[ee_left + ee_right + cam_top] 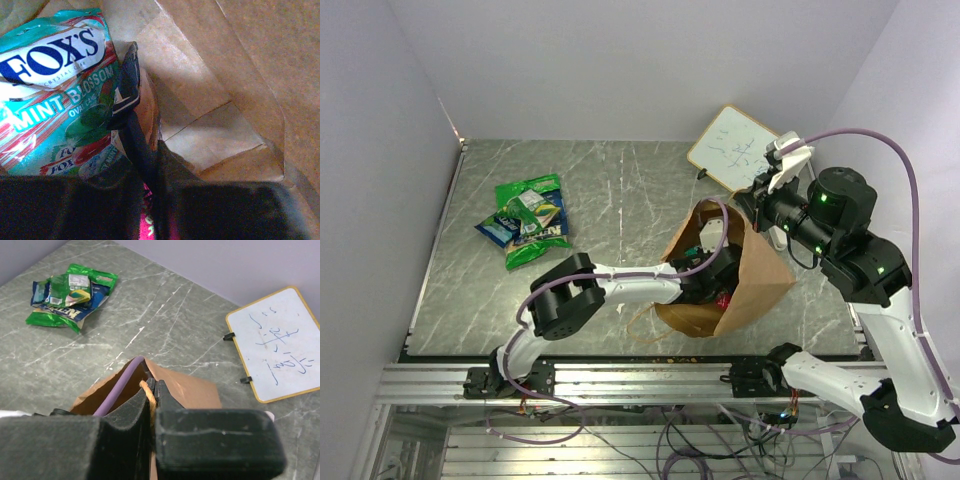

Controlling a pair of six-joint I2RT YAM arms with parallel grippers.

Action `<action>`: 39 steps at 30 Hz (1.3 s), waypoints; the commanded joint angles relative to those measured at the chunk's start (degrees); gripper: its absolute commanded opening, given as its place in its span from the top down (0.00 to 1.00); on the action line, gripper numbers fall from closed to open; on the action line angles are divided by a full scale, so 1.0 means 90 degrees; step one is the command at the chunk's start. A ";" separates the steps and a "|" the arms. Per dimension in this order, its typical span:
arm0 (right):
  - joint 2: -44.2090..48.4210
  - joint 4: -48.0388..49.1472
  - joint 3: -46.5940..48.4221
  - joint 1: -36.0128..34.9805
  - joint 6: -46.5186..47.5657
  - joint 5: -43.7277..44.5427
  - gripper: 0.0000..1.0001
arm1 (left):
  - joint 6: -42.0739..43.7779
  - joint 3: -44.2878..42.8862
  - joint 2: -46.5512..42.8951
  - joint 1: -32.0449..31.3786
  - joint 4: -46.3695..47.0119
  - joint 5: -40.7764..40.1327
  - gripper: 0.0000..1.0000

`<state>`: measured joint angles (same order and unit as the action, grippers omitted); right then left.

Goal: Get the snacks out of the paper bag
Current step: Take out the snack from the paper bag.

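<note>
The brown paper bag stands mid-table, mouth open to the left. My right gripper is shut on its twisted paper handle at the top rim and holds it up; the jaws pinch the cord. My left gripper is deep inside the bag. In the left wrist view it is shut on the edge of a dark and pink snack packet. A teal Fox's mint packet lies beside it on the bag floor. Green and blue snacks lie piled on the table at the left.
A white writing board lies at the back right, just behind the bag; it also shows in the right wrist view. The left arm's purple cable runs over the bag's rim. Walls close off the table's left, back and right.
</note>
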<state>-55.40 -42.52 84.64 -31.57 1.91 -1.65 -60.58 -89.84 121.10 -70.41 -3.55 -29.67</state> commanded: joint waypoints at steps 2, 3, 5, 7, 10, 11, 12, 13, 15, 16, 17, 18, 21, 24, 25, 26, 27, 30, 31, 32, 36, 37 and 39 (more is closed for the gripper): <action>0.0191 0.0203 0.0129 -0.0017 0.0242 0.0104 1.00 | 0.0343 -0.0035 -0.0615 0.0057 -0.0293 0.0294 0.90; 0.0238 0.0220 0.0085 -0.0020 0.0237 0.0115 1.00 | 0.0442 -0.0044 -0.0665 0.0055 -0.0349 0.0378 0.92; 0.0348 0.0287 -0.0039 -0.0017 0.0217 0.0157 1.00 | 0.0569 -0.0074 -0.0779 0.0059 -0.0481 0.0516 0.93; 0.0494 0.0352 -0.0180 -0.0017 0.0173 0.0233 1.00 | 0.0682 -0.0076 -0.0948 0.0060 -0.0627 0.0720 0.93; 0.0760 0.0497 -0.0449 -0.0017 0.0095 0.0346 1.00 | 0.0856 -0.0006 -0.1232 0.0049 -0.0793 0.0968 0.93; 0.0841 0.0552 -0.0537 -0.0017 0.0070 0.0381 1.00 | 0.0895 0.0039 -0.1340 0.0049 -0.0812 0.1071 0.93; 0.0918 0.0601 -0.0618 -0.0017 0.0050 0.0416 1.00 | 0.0913 0.0070 -0.1450 0.0050 -0.0879 0.1137 0.93; 0.0984 0.0653 -0.0683 -0.0020 0.0035 0.0442 1.00 | 0.0945 0.0079 -0.1552 0.0038 -0.0958 0.1206 0.93; 0.1073 0.0692 -0.0747 -0.0018 0.0028 0.0501 1.00 | 0.1047 0.0027 -0.1755 0.0040 -0.1156 0.1316 0.93; 0.1100 0.0709 -0.0772 -0.0017 0.0031 0.0532 1.00 | 0.1119 -0.0022 -0.1874 0.0040 -0.1266 0.1344 0.93; 0.1121 0.0716 -0.0806 -0.0017 0.0039 0.0559 1.00 | 0.1204 -0.0051 -0.1994 0.0040 -0.1363 0.1373 0.93; 0.1166 0.0753 -0.0855 -0.0020 0.0062 0.0592 1.00 | 0.1291 -0.0057 -0.2124 0.0029 -0.1443 0.1411 0.93; 0.1263 0.0880 -0.0980 -0.0017 0.0041 0.0732 1.00 | 0.1261 0.0014 -0.2574 0.0031 -0.1675 0.1479 0.93; 0.1309 0.0855 -0.0870 -0.0017 0.0015 0.0782 1.00 | 0.1089 0.0346 -0.3036 0.0008 -0.1596 0.1566 0.93; 0.1333 0.0846 -0.0866 -0.0017 -0.0005 0.0788 1.00 | 0.1005 0.0423 -0.3172 -0.0005 -0.1610 0.1580 0.93; 0.1361 0.0850 -0.0881 -0.0017 -0.0011 0.0794 1.00 | 0.0977 0.0465 -0.3284 -0.0042 -0.1633 0.1605 0.93; 0.1377 0.0869 -0.0909 -0.0017 -0.0003 0.0783 1.00 | 0.1018 0.0448 -0.3393 -0.0088 -0.1698 0.1576 0.93; 0.1364 0.0865 -0.0943 -0.0017 0.0089 0.0784 1.00 | 0.1275 0.0225 -0.3674 -0.0213 -0.2059 0.1441 0.93; 0.1334 0.0834 -0.0914 -0.0017 0.0112 0.0780 1.00 | 0.1317 0.0176 -0.3757 -0.0213 -0.2208 0.1412 0.93; 0.1297 0.0800 -0.0868 -0.0017 0.0111 0.0788 1.00 | 0.1341 0.0179 -0.3887 -0.0214 -0.2287 0.1383 0.93; 0.1335 0.0828 -0.0861 -0.0017 -0.0044 0.0848 1.00 | 0.1530 0.0374 -0.4499 -0.0209 -0.2292 0.1370 0.93; 0.1381 0.0884 -0.0923 -0.0017 -0.0126 0.0877 1.00 | 0.1566 0.0395 -0.4654 -0.0210 -0.2333 0.1343 0.93; 0.1473 0.0992 -0.1068 -0.0017 -0.0320 0.0945 1.00 | 0.1694 0.0395 -0.4977 -0.0195 -0.2422 0.1315 0.93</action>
<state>-44.03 -37.47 76.12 -31.57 1.80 4.97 -48.29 -86.32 82.54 -72.34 -24.25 -16.91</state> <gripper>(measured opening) 0.003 0.077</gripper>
